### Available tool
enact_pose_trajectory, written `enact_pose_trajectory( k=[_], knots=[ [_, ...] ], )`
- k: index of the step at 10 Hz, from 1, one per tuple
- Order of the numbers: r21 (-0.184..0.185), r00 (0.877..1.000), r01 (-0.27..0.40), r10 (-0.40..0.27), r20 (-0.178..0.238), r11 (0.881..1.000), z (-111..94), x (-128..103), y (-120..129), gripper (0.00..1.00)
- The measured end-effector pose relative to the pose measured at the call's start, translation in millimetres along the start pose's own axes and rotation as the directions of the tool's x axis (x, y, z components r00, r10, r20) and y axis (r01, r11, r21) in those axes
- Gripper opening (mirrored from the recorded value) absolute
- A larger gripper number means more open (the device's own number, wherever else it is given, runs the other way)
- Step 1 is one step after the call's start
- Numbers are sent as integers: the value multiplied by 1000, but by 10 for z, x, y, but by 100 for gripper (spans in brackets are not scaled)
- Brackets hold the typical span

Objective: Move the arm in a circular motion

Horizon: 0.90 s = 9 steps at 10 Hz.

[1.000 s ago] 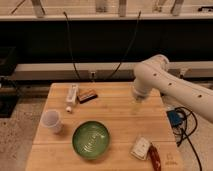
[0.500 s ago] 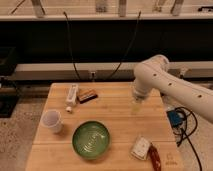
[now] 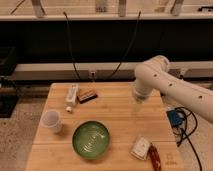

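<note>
The wooden table (image 3: pixel 115 102) fills the lower middle of the frame. The white arm (image 3: pixel 172 89) comes in from the right edge and bends downward at a rounded joint right of centre. The end effector (image 3: pixel 137 106) is the arm's pale tip, hanging directly below that joint over the table's right side, and it cannot be told whether it is open wide or narrow. A green bowl (image 3: pixel 91 139) sits at lower centre, with a white cup (image 3: pixel 52 121) to its left.
</note>
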State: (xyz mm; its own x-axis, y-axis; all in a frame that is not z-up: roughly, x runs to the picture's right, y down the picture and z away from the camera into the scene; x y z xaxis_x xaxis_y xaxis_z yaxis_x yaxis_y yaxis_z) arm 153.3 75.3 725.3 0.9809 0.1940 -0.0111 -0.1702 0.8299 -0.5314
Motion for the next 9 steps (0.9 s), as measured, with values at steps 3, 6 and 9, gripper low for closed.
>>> enact_pose_trajectory(
  k=[3, 6, 9],
  knots=[
    [3, 1000, 3, -3, -2, 1000, -2, 0, -6, 80],
    [2, 1000, -1, 1, -1, 1000, -1, -3, 20, 80],
    [4, 1000, -8, 8, 0, 1000, -8, 19, 40, 80]
  ],
)
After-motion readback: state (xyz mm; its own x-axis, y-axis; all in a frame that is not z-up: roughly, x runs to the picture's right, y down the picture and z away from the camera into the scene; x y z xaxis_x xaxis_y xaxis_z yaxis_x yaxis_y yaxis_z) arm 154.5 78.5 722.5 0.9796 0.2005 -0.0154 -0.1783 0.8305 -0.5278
